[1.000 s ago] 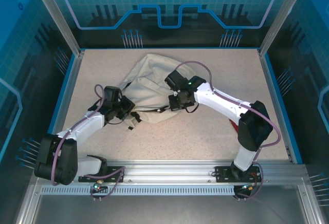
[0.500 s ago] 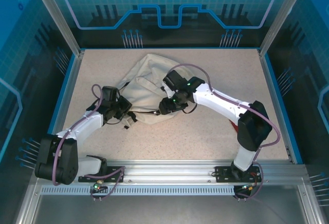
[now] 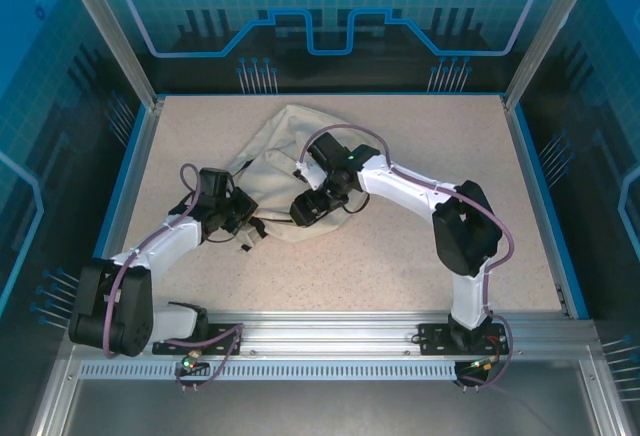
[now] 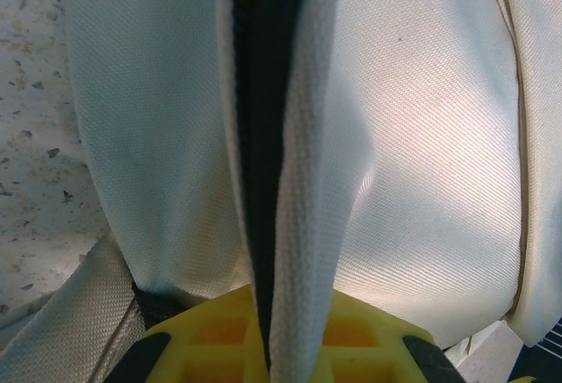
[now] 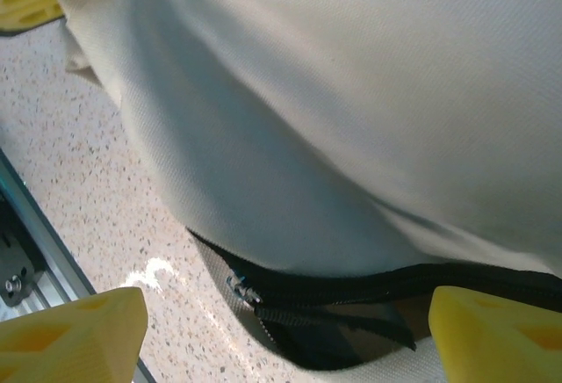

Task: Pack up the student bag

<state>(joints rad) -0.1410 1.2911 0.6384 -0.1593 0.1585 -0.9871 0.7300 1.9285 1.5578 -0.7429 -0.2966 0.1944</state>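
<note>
Pinching the zipper edge [image 4: 263, 137] of the student bag [image 3: 285, 136] tight, the left gripper [image 4: 277, 348] likely tensions it. The right gripper [image 5: 290, 330] hangs wide open, empty, above the bag's zipper pull [image 5: 241, 286].

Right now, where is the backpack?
In the top view, the student bag lies mid-table, slightly left, with the left gripper and the right gripper at its near edge.

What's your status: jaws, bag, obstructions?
Left jaws shut on soft cream fabric backpack edge. Right jaws open, near its dark zipper. No obstruction seen.
</note>
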